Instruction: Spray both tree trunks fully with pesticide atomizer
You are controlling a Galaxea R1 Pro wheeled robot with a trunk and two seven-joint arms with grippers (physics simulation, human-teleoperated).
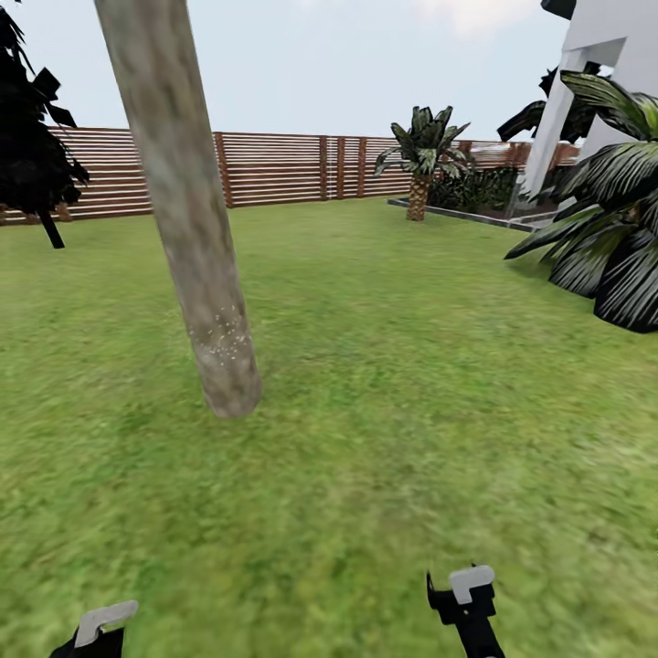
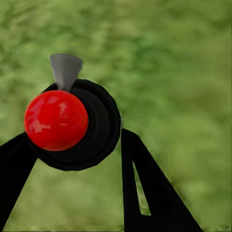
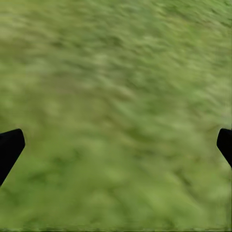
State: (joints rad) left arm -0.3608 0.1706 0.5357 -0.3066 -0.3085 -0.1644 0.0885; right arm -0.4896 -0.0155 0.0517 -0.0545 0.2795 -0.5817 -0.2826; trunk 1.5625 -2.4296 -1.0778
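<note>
Mottled grey-brown tree trunk (image 1: 187,219) at 11 o'clock on green lawn (image 1: 393,384), leaning, pale speckles near base. Left gripper (image 2: 72,145) clamped on black round-bodied atomizer with red ball top (image 2: 57,121). Right gripper (image 3: 116,145) spread wide over grass. Brown slat fence (image 1: 283,166) at 12 o'clock.

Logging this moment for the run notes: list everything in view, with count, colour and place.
tree trunk: one, mottled grey-brown, leaning, left of centre on the lawn; pale speckles near its base.
lawn: one, green, across the ground.
fence: one, brown horizontal slats, along the far edge.
small palm: one, scaly trunk, by the fence.
large palm fronds: dark green, right edge.
dark tree: one, near-black, far left.
white building: upper right.
atomizer: one, black with red knob and grey nozzle, held in left hand.
left hand: shut on atomizer.
right hand: open, over grass.
</note>
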